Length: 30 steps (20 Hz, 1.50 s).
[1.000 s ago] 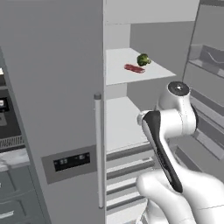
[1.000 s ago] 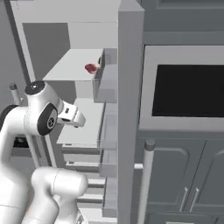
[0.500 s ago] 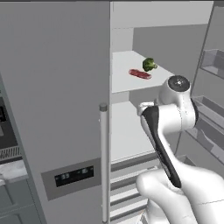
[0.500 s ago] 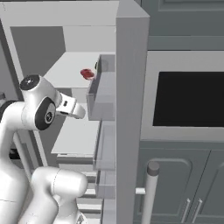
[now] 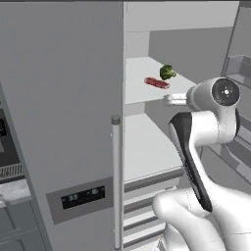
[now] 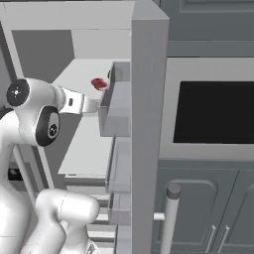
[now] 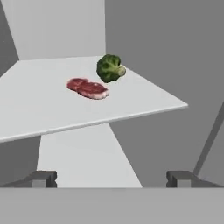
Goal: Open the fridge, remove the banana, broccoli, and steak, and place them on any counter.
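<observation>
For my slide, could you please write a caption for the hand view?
Open end effector facing a white fridge shelf holding the steak and the broccoli.

Flat, even rendered light — soft shading, no glare; edges slightly soft and low-resolution, no distortion.

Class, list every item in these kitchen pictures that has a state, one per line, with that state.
Tall matte grey fridge: right door open, left shut.
Small green broccoli floret: on upper shelf, untouched.
Thin flat red steak: lying flat beside it.
Two-finger gripper: open, empty.
</observation>
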Available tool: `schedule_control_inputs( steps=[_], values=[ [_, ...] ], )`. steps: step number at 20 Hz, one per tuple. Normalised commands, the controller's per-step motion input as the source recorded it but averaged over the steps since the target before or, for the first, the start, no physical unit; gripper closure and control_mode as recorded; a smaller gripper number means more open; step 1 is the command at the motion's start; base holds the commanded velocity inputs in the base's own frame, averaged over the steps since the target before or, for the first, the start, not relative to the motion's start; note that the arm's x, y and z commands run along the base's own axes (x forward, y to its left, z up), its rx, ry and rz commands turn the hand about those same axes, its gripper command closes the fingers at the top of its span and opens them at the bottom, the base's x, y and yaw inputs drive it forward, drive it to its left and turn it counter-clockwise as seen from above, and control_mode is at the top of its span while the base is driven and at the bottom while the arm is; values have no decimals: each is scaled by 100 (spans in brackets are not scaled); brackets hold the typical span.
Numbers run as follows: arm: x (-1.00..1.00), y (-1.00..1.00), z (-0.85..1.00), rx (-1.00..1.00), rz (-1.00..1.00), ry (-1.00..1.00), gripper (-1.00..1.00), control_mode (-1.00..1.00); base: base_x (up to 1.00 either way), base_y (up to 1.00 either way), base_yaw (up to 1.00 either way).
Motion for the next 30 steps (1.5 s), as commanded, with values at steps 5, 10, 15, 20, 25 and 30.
schedule_control_inputs(
  steps=[5, 10, 15, 20, 25, 30],
  values=[
    [75, 0, 89, -1, 0, 0, -100, -100, 0, 0, 0],
    [70, 0, 54, -2, 0, 2, -100, -100, 0, 0, 0],
    [90, -12, -16, -6, 0, 5, -100, -100, 0, 0, 0],
    [77, -35, -47, 0, 0, 7, -100, -100, 0, 0, 0],
    [82, -27, -31, 0, 0, 8, -100, -100, 0, 0, 0],
    [73, -25, -12, 0, 0, 4, -100, -100, 0, 0, 0]
  ],
)
